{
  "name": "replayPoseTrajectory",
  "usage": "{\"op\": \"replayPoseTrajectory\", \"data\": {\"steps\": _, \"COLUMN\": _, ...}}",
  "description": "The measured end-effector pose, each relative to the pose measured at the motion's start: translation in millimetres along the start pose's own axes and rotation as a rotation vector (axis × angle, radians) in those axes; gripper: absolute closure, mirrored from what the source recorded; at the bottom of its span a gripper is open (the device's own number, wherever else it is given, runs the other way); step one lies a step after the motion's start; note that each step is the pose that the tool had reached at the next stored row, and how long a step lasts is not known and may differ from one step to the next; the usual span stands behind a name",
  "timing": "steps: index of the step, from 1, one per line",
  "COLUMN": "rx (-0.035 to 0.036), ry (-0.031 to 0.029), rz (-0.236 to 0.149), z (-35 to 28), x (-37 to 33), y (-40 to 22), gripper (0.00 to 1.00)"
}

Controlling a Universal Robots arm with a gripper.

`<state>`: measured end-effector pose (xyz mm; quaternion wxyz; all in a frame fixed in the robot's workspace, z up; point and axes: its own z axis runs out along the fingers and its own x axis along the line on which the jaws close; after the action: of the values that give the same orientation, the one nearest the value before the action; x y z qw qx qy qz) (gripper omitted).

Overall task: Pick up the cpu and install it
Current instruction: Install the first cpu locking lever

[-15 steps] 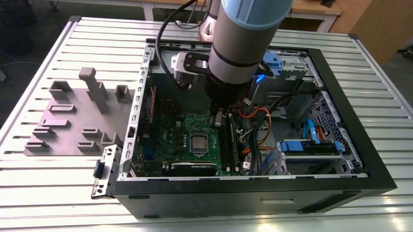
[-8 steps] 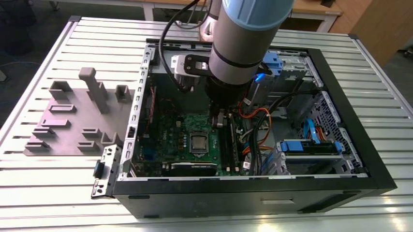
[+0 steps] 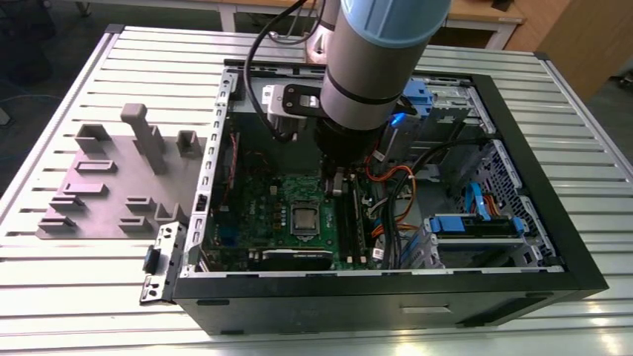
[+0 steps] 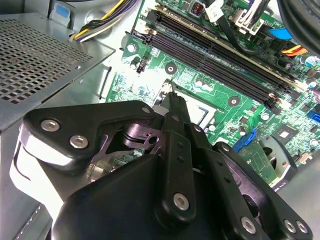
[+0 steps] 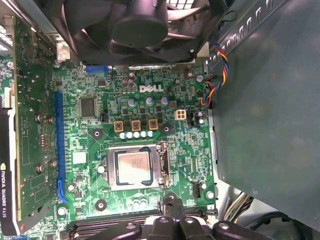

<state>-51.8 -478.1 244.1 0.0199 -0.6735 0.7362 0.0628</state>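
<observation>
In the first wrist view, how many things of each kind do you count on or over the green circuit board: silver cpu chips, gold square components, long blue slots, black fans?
Small square silver-grey cpu chip: 1
Gold-edged square components: 3
Long blue plastic slot: 1
Round black fan: 1
Total: 6

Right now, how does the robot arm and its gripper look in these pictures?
The arm is a thick grey cylinder with a light blue cap ring and a black band near the wrist; black cables run beside it. In the second wrist view the gripper is matte black, built of linked bars joined with silver screws.
</observation>
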Motion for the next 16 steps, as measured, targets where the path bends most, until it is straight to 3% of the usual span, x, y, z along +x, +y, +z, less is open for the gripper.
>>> {"op": "replayPoseTrajectory", "data": {"steps": 5, "rx": -0.0003, "ry": 0.0002, "rz": -0.003, "z": 0.0, "x": -0.2, "y": -1.8, "gripper": 0.89}}
{"op": "replayPoseTrajectory", "data": {"steps": 10, "rx": -0.0042, "ry": 0.0025, "rz": -0.037, "z": 0.7, "x": -0.1, "y": -1.9, "gripper": 0.89}}
{"op": "replayPoseTrajectory", "data": {"steps": 16, "rx": -0.0044, "ry": 0.0025, "rz": -0.038, "z": 1.4, "x": 1.5, "y": -2.1, "gripper": 0.89}}
